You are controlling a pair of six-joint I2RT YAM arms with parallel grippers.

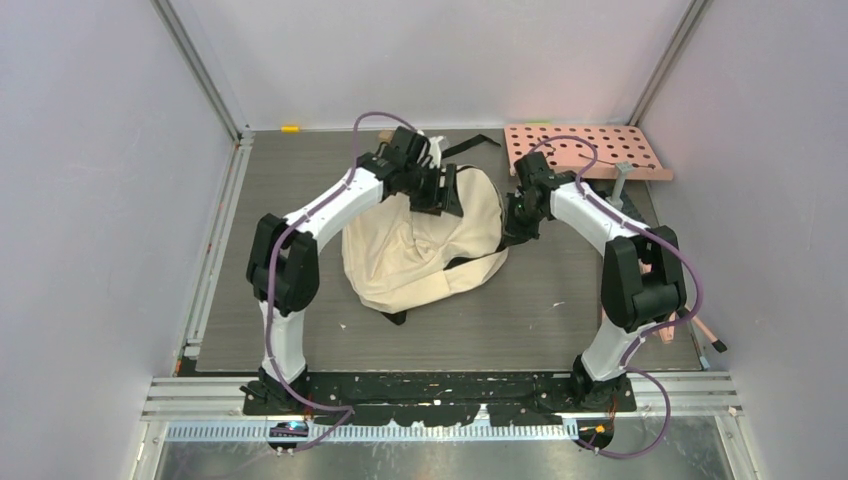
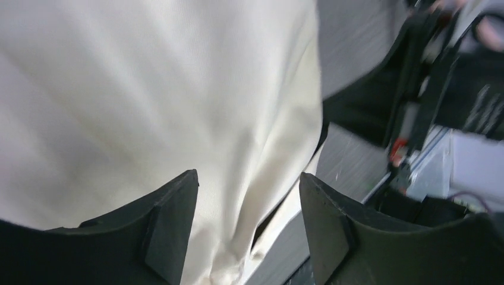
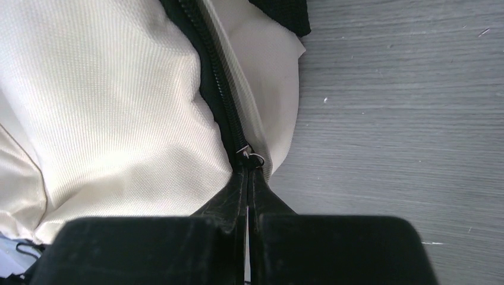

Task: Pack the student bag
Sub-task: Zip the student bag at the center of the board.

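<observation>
Here, the left tool (image 2: 248,178) hangs over the far part of the student bag (image 1: 420,250), a little right of its middle. Its jaws stand well apart, with cream cloth below the gap and nothing held; blur hides whether the tips brush the fabric.

The bag itself lies slumped on the middle of the table (image 1: 560,300), its black straps poking out at its near and far sides. It looks soft and limp, so I judge it will sag and fold wherever it is lifted and slide on the table under a sideways tug. Broad cloth gives a poor hold. A strap, a seam or the zipper hardware is the better place to pinch, with the other arm bracing the cloth.

At the bag's right edge the right tool (image 3: 246,172) is pinched fully together at the end of the black zipper (image 3: 214,77). Its tips meet at the zipper pull (image 3: 252,155), which seems caught between them. Beyond the bag's far right corner sits a pink perforated board (image 1: 585,150).
</observation>
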